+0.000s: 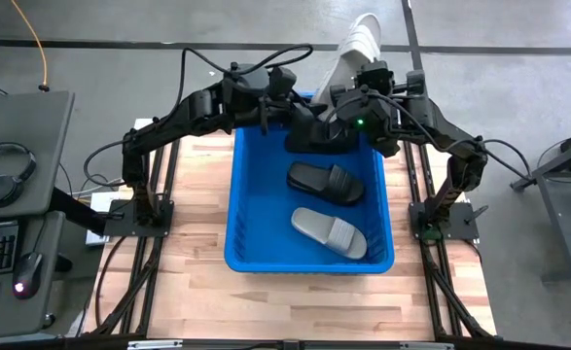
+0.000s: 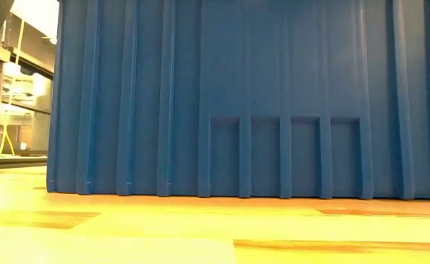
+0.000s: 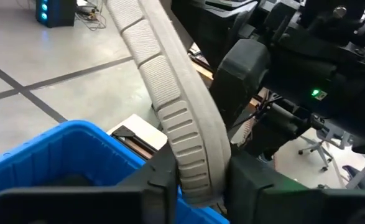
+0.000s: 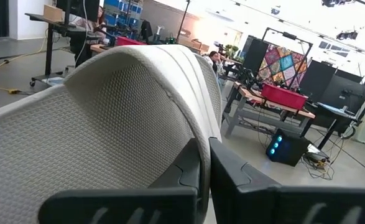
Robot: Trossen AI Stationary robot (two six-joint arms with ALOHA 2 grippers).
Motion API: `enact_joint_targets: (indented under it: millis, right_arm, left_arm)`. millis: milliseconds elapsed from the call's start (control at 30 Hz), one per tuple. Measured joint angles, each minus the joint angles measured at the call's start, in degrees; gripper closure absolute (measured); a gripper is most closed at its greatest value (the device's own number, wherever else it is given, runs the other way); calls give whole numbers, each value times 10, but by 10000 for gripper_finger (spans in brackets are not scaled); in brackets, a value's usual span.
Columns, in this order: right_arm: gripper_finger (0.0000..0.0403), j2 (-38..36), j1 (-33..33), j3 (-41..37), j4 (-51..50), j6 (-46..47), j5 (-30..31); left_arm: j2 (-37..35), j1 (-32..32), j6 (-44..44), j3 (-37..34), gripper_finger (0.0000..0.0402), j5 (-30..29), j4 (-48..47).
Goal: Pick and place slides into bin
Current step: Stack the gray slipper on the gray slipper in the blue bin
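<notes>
Two slides already lie inside the bin (image 1: pixel 241 209), on the near side of both claws: a black slide (image 1: pixel 325 182) and, nearer still, a grey slide (image 1: pixel 330 233). A dark shape under the claws at the bin's far end may be another black one, though I cannot tell for sure. So part of the job looks done, and the slide in hand is not yet in.

That one is a white slide (image 1: pixel 355 51), standing up on end above the bin's far rim and leaning out beyond it over the floor. The right claw (image 4: pixel 205 180) is clenched on its wide strap, whose fine woven-looking texture fills the right wrist view. The left claw (image 3: pixel 198 186) sits just beside it with its fingers pressed to either side of the ribbed sole edge, so it appears to be grasping the same slide.

The sole is pale and matte, with moulded grooves along its side.

The tabletop (image 1: pixel 197 292) around the bin shows no loose slides.
</notes>
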Motion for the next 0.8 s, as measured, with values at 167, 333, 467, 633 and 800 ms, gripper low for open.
enact_joint_targets:
  millis: [167, 333, 467, 633, 800]
  right_arm:
    - [400, 0, 0, 0, 0, 0, 0]
    - [381, 0, 0, 0, 10, 0, -2]
    - [342, 0, 0, 0, 35, -13, -5]
    - [283, 0, 17, 0, 69, -52, 3]
    - [242, 0, 40, 0, 115, -90, 16]
  left_arm:
    - [0, 0, 0, 0, 357, -1, 0]
    - [0, 0, -1, 0, 358, -8, 0]
    - [0, -1, -3, 0, 359, -15, 1]
    - [-1, -1, -4, 0, 362, -27, 2]
    - [-1, -1, 3, 0, 362, -52, 6]
